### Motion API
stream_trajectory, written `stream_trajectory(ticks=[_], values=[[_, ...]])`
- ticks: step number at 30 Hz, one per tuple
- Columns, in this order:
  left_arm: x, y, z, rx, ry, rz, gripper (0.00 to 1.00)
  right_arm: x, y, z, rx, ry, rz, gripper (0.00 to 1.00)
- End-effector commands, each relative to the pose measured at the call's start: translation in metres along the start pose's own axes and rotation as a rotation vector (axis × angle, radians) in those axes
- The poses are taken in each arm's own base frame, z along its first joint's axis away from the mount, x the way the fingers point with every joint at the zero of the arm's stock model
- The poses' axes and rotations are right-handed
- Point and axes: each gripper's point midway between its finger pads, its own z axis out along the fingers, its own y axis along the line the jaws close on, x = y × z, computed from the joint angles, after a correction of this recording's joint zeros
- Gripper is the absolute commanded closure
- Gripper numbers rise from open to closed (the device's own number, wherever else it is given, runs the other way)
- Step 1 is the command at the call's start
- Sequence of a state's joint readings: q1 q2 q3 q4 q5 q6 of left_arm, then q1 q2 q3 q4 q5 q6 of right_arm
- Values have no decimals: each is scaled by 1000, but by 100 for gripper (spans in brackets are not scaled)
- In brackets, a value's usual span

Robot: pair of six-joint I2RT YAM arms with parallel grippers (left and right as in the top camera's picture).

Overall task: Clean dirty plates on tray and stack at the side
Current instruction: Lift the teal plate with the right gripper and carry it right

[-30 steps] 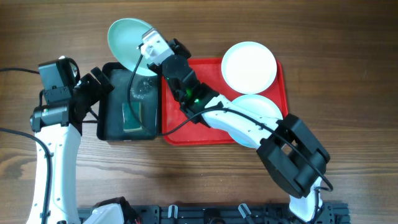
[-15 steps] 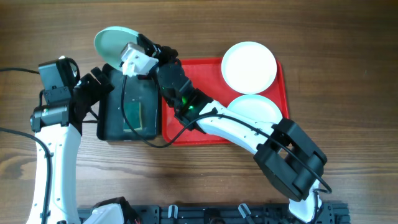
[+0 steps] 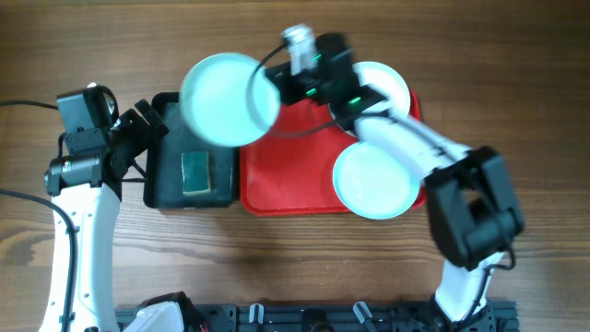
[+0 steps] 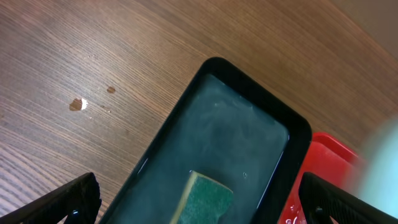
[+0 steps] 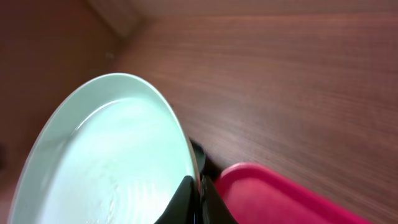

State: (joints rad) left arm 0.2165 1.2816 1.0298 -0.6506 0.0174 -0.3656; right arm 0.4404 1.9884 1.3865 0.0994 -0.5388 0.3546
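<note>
Pinches the rim of a pale aqua plate [image 3: 226, 99] in the right gripper [image 3: 277, 92], jaws clamped narrow on its edge. Holds it raised over the far left corner of the red tray [image 3: 286, 180], crossing the tray's left rim as seen from overhead, blurred. In the right wrist view, grips the same plate [image 5: 106, 162] at its lower edge between dark fingers [image 5: 180, 202], with a corner of the tray [image 5: 280, 193] below.

In the tray's far right corner, a white plate [image 3: 395, 85], partly under the arm. In the tray's near right part, a second aqua plate [image 3: 373, 180].

Just beside the tray's left edge, a black basin [image 3: 161, 189] with a green sponge [image 3: 196, 172] inside.

Spreads the left gripper [image 3: 138, 138] wide and empty, left of the tray at the basin's left side. In the left wrist view, shows both fingertips [image 4: 78, 199] far apart, with basin and sponge between them.
</note>
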Motion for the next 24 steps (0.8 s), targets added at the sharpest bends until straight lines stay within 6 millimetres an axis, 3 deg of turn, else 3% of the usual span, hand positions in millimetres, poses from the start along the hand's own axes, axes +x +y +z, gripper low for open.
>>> stream_trajectory(ticks=[1,4,8,11,13,15,17,24], values=[[-3,-2,-3,12,-11,-13,0,-32,-10,-71,-260,27,206,96],[-3,-2,-3,12,-11,-12,0,-44,-106,-141,-124,-45,424,96],[-3,-1,-3,11,-11,-13,0,-31,-211,-228,142,-168,650,96],[-3,-2,-3,12,-11,-12,0,-2,-271,-291,359,-228,800,96],[-3,-2,-3,12,-11,-12,0,31,-305,-333,556,-228,881,96],[-3,-2,-3,12,-11,-13,0,72,-328,-369,797,-176,951,96],[-3,-2,-3,12,-11,-12,0,100,-336,-390,965,-103,976,96],[-3,-2,-3,12,-11,-12,0,120,-337,-403,1079,17,899,96]])
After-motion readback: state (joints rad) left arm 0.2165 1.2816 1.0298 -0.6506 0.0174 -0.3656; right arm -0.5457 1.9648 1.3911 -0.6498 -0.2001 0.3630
